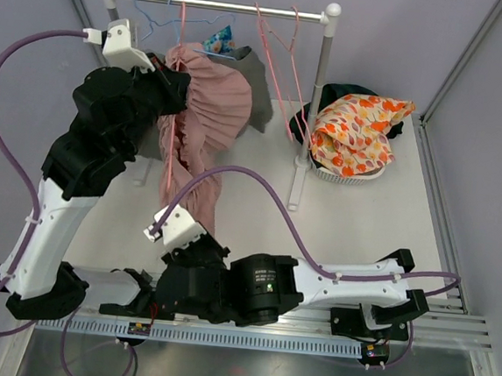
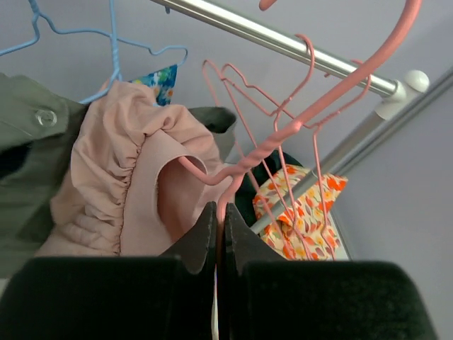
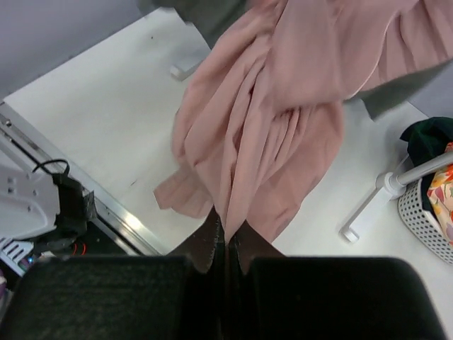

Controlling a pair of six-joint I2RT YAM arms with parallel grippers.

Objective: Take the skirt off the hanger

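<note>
A pink pleated skirt (image 1: 212,105) hangs bunched from a pink wire hanger (image 1: 180,32) below the rail and stretches to my right gripper, well above the table. My left gripper (image 1: 177,83) is shut on the hanger's wire; in the left wrist view the closed jaws (image 2: 220,212) pinch the pink wire (image 2: 283,131), with the skirt's gathered waistband (image 2: 120,177) just left of them. My right gripper (image 1: 205,230) is low at the skirt's bottom; in the right wrist view it (image 3: 226,230) is shut on a fold of the skirt's hem (image 3: 283,106).
A metal rail (image 1: 223,6) holds blue hangers (image 1: 152,8), empty pink hangers (image 1: 277,45) and a grey garment (image 1: 258,87). The rack's post and foot (image 1: 297,192) stand right of the skirt. A white basket (image 1: 336,173) with floral cloth (image 1: 357,127) sits at the back right.
</note>
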